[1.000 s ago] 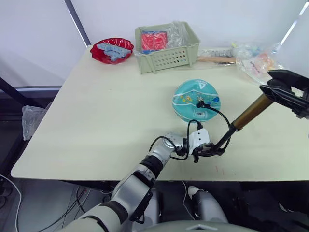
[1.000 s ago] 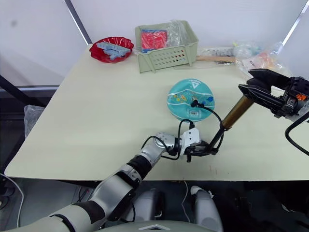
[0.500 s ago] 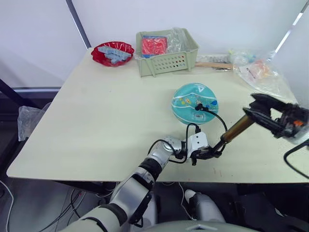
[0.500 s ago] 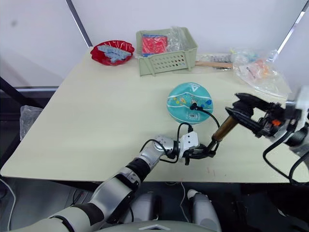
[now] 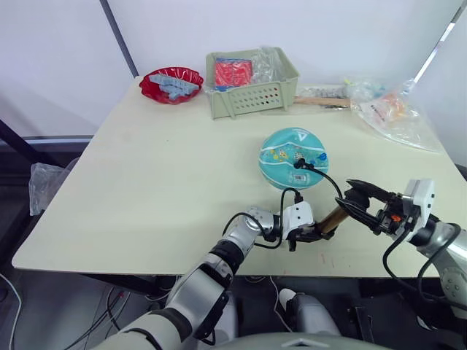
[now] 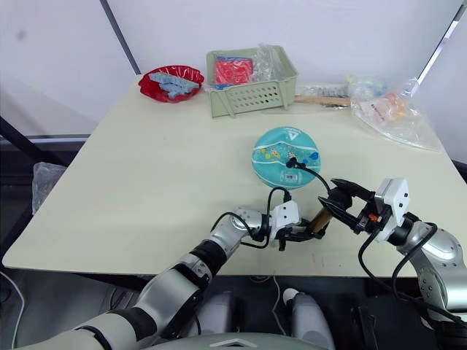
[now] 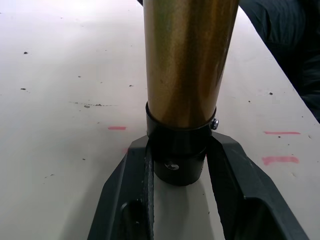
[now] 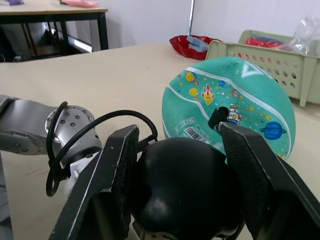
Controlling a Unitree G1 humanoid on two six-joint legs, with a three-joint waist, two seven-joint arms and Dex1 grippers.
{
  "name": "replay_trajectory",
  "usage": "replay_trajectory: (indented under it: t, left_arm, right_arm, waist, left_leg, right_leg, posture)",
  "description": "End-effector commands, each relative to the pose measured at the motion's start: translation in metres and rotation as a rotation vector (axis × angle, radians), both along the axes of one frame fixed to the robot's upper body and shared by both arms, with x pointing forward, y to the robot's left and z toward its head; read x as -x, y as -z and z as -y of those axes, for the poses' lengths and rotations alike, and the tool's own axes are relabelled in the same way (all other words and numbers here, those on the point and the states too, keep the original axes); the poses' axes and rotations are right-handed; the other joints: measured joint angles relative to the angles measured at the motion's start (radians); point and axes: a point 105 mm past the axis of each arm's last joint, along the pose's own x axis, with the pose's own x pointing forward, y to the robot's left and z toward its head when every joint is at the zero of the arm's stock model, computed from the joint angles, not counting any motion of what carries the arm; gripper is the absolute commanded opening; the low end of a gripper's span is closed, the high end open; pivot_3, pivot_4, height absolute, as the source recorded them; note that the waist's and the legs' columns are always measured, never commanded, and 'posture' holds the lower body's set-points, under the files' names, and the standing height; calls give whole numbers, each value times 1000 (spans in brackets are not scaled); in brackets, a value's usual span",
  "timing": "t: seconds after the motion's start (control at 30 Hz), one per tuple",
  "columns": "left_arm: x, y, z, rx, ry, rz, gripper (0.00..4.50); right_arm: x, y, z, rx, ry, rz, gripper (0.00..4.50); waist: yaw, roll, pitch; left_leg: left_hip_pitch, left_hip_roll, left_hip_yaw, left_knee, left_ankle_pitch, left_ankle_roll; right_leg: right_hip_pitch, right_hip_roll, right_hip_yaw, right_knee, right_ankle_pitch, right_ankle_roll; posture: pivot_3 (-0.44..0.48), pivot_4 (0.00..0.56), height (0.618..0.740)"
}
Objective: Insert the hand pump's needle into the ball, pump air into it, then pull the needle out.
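On the table [image 5: 146, 160], both jaws clamp the hand pump [image 5: 332, 219].

A plain test room or lab: bare white walls, a pale desk [image 5: 168, 160] with loose props on it, a green perforated basket [image 5: 252, 91], a red bowl [image 5: 171, 82], plastic bags [image 5: 398, 109], and another dark-framed table [image 8: 55, 12] nearby

Head views overlook the table [image 5: 146, 175]; wrist views sit close.
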Motion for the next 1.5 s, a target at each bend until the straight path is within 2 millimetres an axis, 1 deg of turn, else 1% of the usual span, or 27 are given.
replay_trajectory:
  t: [0.03,0.1,0.2,0.27,0.33,0.4,0.53,0.7,0.8,0.87,0.93,1.03,1.17,1.23,1.3,1.5]
  left_arm:
    - [11,21,-10,-66,16,-57,1025]
    - [11,21,-10,-66,16,-59,1025]
    - [10,21,-11,-68,15,-60,1025]
    - [9,20,-11,-69,15,-61,1025]
    - [10,21,-12,-75,21,-66,1025]
    - [11,22,-12,-78,26,-69,1025]
    - [12,24,-11,-82,32,-73,1025]
    - [13,25,-10,-82,31,-73,1025]
    - [13,25,-9,-82,31,-74,1025]
    - [13,25,-9,-82,30,-73,1025]
    - [12,25,-9,-82,29,-72,1025]
    - [12,25,-8,-82,27,-72,1025]
    - [11,24,-8,-82,26,-72,1025]
    - [11,24,-8,-82,26,-73,1025]
    - [11,24,-7,-82,27,-73,1025]
    - [10,24,-9,-83,21,-70,1025]
  right_arm:
    - [5,24,3,31,-5,-115,2083]
    - [2,2,7,52,-13,-59,2083]
    - [-1,-27,9,65,-34,-5,2083]
    - [-2,-38,9,68,-43,5,2083]
    - [-2,-62,12,88,-62,25,2083]
    - [-2,-76,14,103,-73,33,2083]
    - [-4,-114,22,90,-68,69,2082]
    - [-4,-138,24,109,-79,93,2082]
    - [-3,-153,25,121,-81,119,2082]
    - [-3,-166,22,108,-87,143,2082]
    - [-3,-173,19,91,-94,155,2082]
    - [-3,-174,15,68,-105,152,2082]
    - [-7,-164,6,22,-113,140,2082]
    - [-11,-149,4,14,-104,115,2082]
    - [-12,-125,2,21,-95,76,2082]
    - [-9,-88,1,-2,-60,31,2082]
  waist:
    - [0,0,0]
    - [0,1,0]
    - [1,3,2]
    - [1,7,5]
    - [1,11,8]
    - [2,15,10]
    - [2,15,11]
    - [2,15,11]
    - [2,16,11]
    - [2,15,11]
    - [2,16,11]
    - [2,16,11]
    - [3,16,11]
    - [3,16,11]
    - [4,14,10]
    - [3,13,9]
  left_leg:
    - [0,0,0,0,0,0]
    - [0,0,0,0,0,0]
    - [-1,0,0,-1,0,0]
    - [-2,0,0,-1,0,0]
    - [-2,0,1,-1,0,0]
    - [-4,-1,2,-1,0,0]
    - [-6,-2,1,-1,0,0]
    - [-14,-2,-1,0,0,0]
    - [-15,-2,-1,0,0,0]
    - [-15,-2,-1,0,0,0]
    - [-15,-2,-1,1,0,0]
    - [-15,-2,-2,1,0,0]
    - [-15,-1,-1,1,0,0]
    - [-15,-2,-2,1,0,0]
    - [-15,-2,-2,1,0,0]
    - [-14,-2,-3,1,0,0]
  right_leg:
    - [0,0,0,0,0,0]
    - [0,0,0,0,0,0]
    - [-1,-1,0,0,0,0]
    - [-1,-1,0,0,0,0]
    - [-2,-1,0,-1,0,0]
    - [-3,-2,1,-1,0,0]
    - [-5,-2,0,-1,0,0]
    - [-10,-2,-1,-2,0,0]
    - [-11,-2,-1,-3,0,1]
    - [-11,-2,-2,-3,0,1]
    - [-11,-2,-2,-3,0,1]
    - [-11,-2,-2,-3,0,1]
    - [-11,-3,-2,-3,0,1]
    - [-11,-2,-2,-3,0,1]
    - [-10,-2,-3,-3,0,1]
    - [-9,-2,-4,-3,0,1]
  posture:
    - [0,150,738]
    - [0,150,738]
    - [0,150,738]
    - [0,150,738]
    - [0,150,738]
    - [0,150,738]
    - [0,150,738]
    - [0,150,738]
    - [0,150,738]
    - [0,150,738]
    - [0,150,738]
    - [0,150,738]
    - [0,150,738]
    - [0,150,738]
    - [0,150,738]
    - [0,150,738]
